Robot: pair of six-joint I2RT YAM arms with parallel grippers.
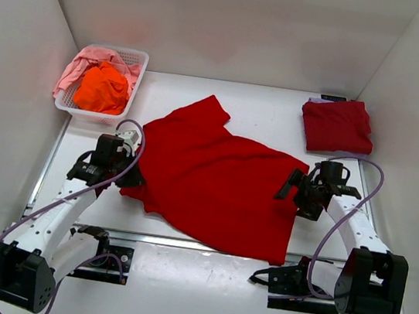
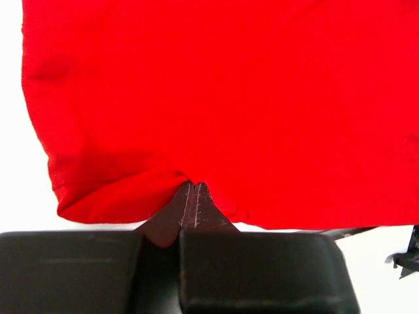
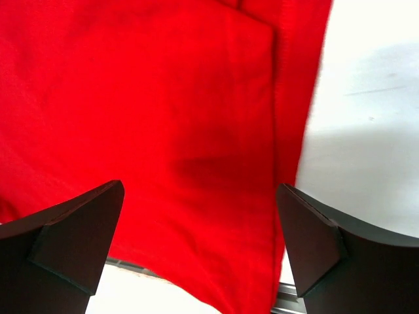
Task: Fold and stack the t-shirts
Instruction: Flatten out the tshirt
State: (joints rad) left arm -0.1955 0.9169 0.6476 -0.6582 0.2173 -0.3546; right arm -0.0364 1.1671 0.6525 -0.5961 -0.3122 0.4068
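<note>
Left wrist: t-shirt (image 2: 229, 98) seemingly within left gripper (image 2: 191, 191)

We found the spread t-shirt (image 1: 217, 189) lying on the middle of the table (image 1: 263, 106), with the basket (image 1: 90, 115) behind it on the left, crumpled garments (image 1: 103, 83) inside, and the folded t-shirt (image 1: 337, 125) behind it on the right, well apart from the basket. Our left gripper (image 1: 128, 169) sat at the spread t-shirt's left edge and our right gripper (image 1: 295, 188) over its right edge, each arm reaching in from the near side.
</note>
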